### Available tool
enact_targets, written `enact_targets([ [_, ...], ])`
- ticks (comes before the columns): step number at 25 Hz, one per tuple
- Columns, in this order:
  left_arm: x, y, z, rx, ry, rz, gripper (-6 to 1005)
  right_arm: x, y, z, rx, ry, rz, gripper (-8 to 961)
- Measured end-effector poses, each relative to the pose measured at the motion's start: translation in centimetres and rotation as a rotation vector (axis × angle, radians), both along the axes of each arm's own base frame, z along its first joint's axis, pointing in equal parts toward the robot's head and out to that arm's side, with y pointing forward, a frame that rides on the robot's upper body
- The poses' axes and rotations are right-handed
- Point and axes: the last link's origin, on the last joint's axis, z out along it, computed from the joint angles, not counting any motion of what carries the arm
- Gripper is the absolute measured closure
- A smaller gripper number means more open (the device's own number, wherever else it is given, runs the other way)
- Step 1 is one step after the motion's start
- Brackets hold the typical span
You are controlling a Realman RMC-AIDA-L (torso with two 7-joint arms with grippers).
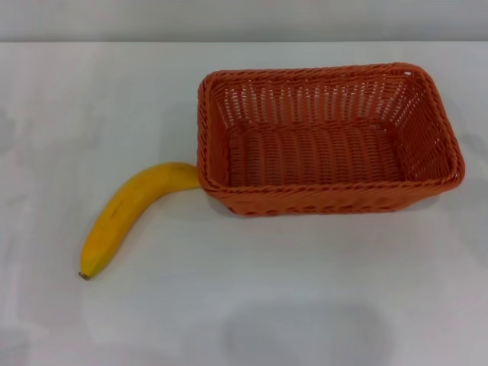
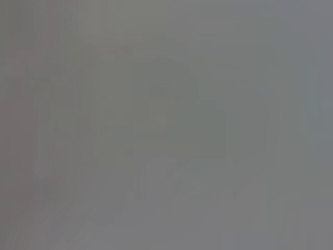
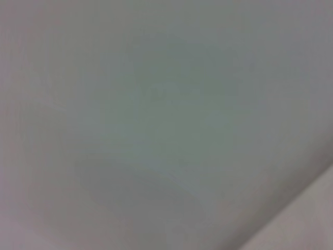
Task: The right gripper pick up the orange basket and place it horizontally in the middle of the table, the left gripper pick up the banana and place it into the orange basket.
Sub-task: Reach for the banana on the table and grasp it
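Note:
In the head view the orange basket (image 1: 328, 141) stands upright on the white table (image 1: 244, 305), its long side running left to right, right of the middle. Nothing lies inside it. The banana (image 1: 130, 213) lies on the table to the basket's left. Its upper end touches the basket's front left corner and its dark tip points toward the near left. Neither gripper shows in any view. The left wrist view holds only a plain grey surface; the right one also shows a slanting edge and a paler surface at lower right.
The table's far edge (image 1: 244, 42) runs along the top of the head view. Bare tabletop lies in front of the basket and to the banana's left.

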Motion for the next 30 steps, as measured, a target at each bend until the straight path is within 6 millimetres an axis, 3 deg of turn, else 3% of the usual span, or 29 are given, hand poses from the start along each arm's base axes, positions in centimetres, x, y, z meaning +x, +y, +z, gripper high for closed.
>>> enact_targets([
  [4, -0.1, -0.2, -0.2, 0.018, -0.016, 0.015, 124, 1.1, -0.2, 1.6, 0.167, -0.033, 0.003, 501],
  [8, 0.2, -0.2, -0.9, 0.007, -0.051, 0.013, 124, 2.0, 0.6, 2.1, 0.386, -0.197, 0.028, 482],
  [15, 0.3, 0.4, -2.3, -0.093, -0.230, -0.033, 125, 2.3, 2.1, 0.8, 0.638, -0.732, 0.130, 450],
  [18, 0.3, 1.0, -2.0, -0.192, -0.291, -0.093, 125, 2.3, 2.5, -0.1, 0.714, -0.877, 0.124, 436],
  [21, 0.2, 1.5, -0.7, -0.311, -0.380, -0.153, 125, 2.5, 2.8, -0.5, 0.755, -0.923, 0.073, 422],
  [25, 0.1, 2.2, 2.8, -0.563, -0.454, -0.194, 125, 2.8, 2.9, -0.9, 0.759, -0.957, 0.048, 403],
  [30, 2.7, 3.1, 7.5, -0.904, -0.390, -0.217, 125, 3.4, 2.9, -0.7, 0.744, -0.969, 0.012, 219],
])
